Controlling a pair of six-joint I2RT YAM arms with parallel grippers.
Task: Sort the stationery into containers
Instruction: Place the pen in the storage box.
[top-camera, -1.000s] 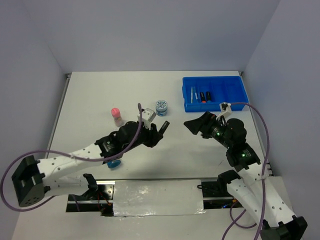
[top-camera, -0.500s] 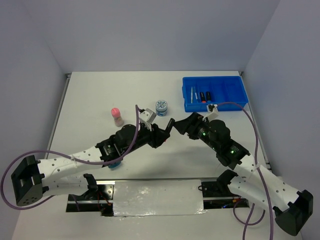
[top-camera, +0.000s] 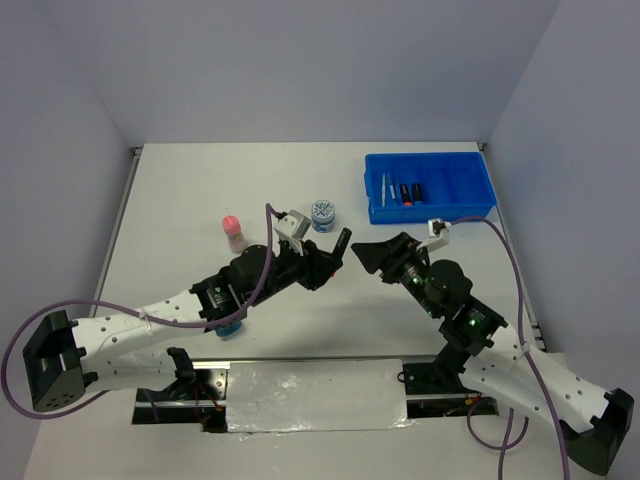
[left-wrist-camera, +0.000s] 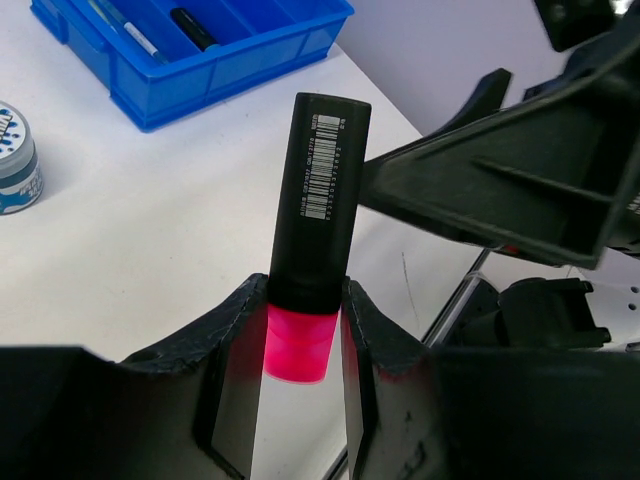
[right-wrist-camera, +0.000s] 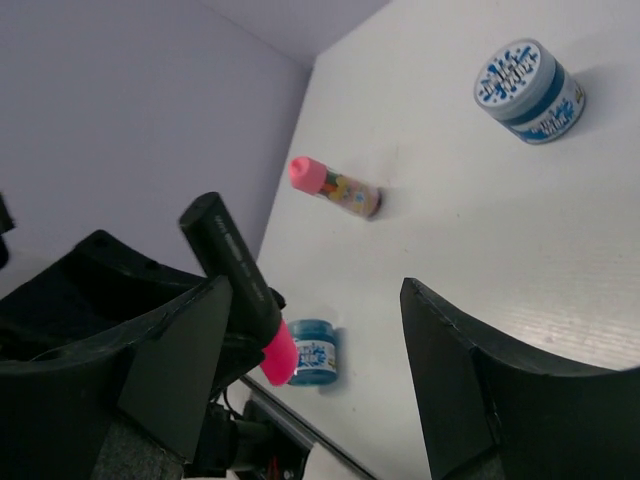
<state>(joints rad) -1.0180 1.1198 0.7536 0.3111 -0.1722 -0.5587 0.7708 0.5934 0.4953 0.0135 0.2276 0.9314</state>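
Stationery (top-camera: 405, 192) is being sorted: some is being kept in the tray (top-camera: 430, 157), one marker (left-wrist-camera: 320, 190) is being squeezed by the left gripper (left-wrist-camera: 300, 300) near the wide-apart right gripper (right-wrist-camera: 315, 290), with jars (top-camera: 322, 213) and bottle (top-camera: 234, 231) being left on the counter (top-camera: 200, 190).

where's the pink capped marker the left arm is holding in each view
Top external: the marker is at the centre, sticking out of the left arm's jaws.
Left wrist: the marker is at the centre, upright between the jaws, pink cap at the bottom.
Right wrist: the marker is at the lower left, slanted.
Shared landmark: the blue jar with the patterned lid, at the left edge and the upper right.
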